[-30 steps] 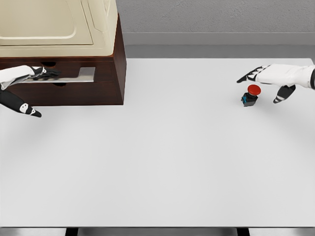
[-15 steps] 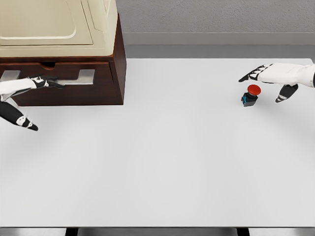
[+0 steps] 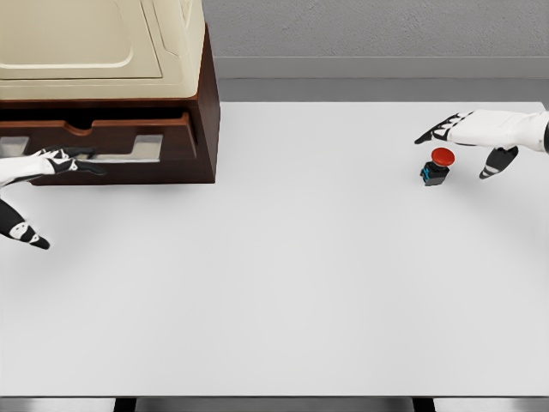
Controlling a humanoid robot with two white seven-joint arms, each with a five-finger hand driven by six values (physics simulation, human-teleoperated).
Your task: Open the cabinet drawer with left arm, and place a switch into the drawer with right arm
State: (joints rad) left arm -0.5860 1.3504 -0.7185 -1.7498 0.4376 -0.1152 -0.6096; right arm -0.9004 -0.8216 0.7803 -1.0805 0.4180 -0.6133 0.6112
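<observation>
A broad white table (image 3: pixel 283 283) fills the view, with a grey wall (image 3: pixel 377 30) running behind its far edge.

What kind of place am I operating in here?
Likely a simulated test bench, not a real room: a plain white table, one brown cabinet with its drawer, and a red switch.

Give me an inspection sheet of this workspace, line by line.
Surface: white table, bare across the middle and front.
Job's things: brown cabinet at far left, cream top; drawer partly out. Red-capped switch upright on the table at far right.
Clutter: nothing seen.
Hands: left hand at the drawer handle, fingers on it. Right hand hovers open just behind the switch, not gripping it.
Cables: nothing seen.
Surroundings: grey wall behind the table.
</observation>
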